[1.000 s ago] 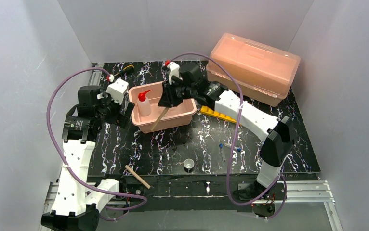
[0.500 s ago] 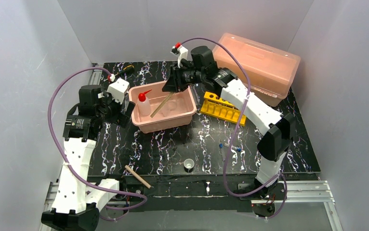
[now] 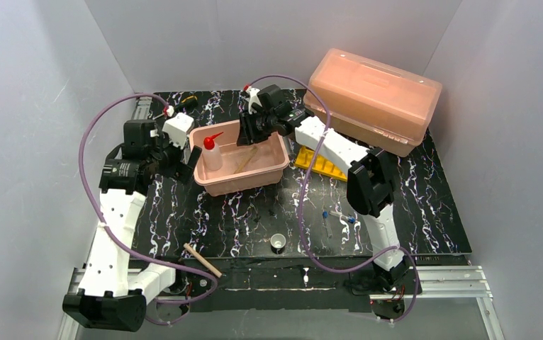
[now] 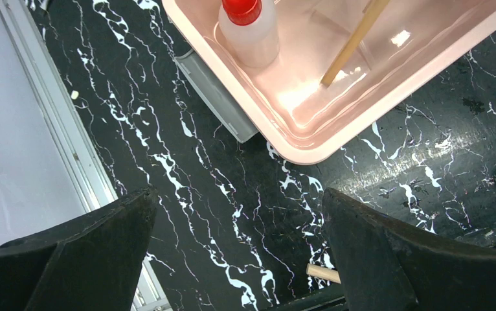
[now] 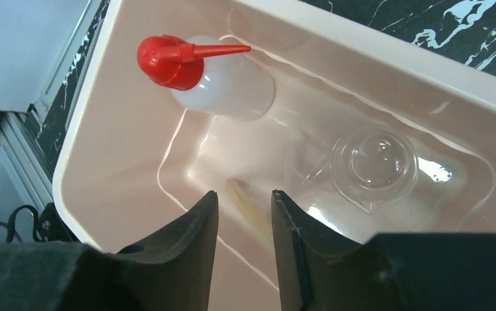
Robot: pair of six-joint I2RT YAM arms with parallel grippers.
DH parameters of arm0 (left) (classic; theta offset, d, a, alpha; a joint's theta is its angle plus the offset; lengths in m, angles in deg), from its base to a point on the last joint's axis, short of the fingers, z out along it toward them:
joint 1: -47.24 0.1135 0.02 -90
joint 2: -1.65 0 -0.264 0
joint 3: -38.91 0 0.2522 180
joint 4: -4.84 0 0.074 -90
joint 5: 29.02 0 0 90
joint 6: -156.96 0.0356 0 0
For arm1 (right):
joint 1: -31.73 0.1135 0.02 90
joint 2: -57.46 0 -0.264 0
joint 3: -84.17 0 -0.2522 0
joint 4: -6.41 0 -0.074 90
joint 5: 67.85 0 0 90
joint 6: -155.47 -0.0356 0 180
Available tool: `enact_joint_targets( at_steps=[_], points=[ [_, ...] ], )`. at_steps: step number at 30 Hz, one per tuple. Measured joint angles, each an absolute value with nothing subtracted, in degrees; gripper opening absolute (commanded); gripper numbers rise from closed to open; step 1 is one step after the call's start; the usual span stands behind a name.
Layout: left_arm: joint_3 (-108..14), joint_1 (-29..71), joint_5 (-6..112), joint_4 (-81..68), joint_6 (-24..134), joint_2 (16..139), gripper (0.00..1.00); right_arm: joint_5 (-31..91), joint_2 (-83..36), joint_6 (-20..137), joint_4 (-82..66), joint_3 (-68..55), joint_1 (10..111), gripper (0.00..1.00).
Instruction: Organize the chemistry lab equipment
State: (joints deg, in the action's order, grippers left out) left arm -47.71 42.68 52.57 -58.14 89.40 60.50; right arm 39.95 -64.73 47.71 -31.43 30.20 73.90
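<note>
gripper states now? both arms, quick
Left gripper: jaws wide open, empty.
Right gripper: jaws partly open, holding nothing; the wooden stick rests in the pink bin below it.

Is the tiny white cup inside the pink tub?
No, the tiny white cup stands on the black table near its front edge, well apart from the pink tub.

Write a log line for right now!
tub: bottle, beaker, stick inside | right jaws: apart above tub | left jaws: open, empty | on table: cup, tubes, rack, another stick
</note>
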Motion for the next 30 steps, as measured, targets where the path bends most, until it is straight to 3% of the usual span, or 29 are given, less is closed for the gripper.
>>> enact_joint_targets(
  at_steps=[8, 13, 19, 23, 30],
  points=[
    [-47.95, 42.68, 52.11, -56.42, 88.50, 64.54, 0.98, 36.37, -64.63, 50.58, -32.68, 33.46, 73.90, 0.60],
    [-48.95, 42.68, 51.49, -55.11, 87.20, 66.68, 0.98, 34.30, -58.38, 51.29, -32.55, 31.69, 74.11, 0.64],
    [-50.21, 43.68, 50.85, -54.81, 84.22, 67.50, 0.98, 31.75, -40.07, 52.62, -28.42, 19.52, 76.68, 0.67],
    [-51.64, 45.80, 50.56, -54.13, 81.17, 67.60, 0.98, 29.41, -30.71, 53.80, -24.66, 8.14, 83.50, 0.69],
    [-53.87, 53.38, 48.32, -53.97, 76.79, 68.07, 0.98, 26.51, -34.07, 54.25, -24.05, -5.48, 99.87, 0.78]
  ],
)
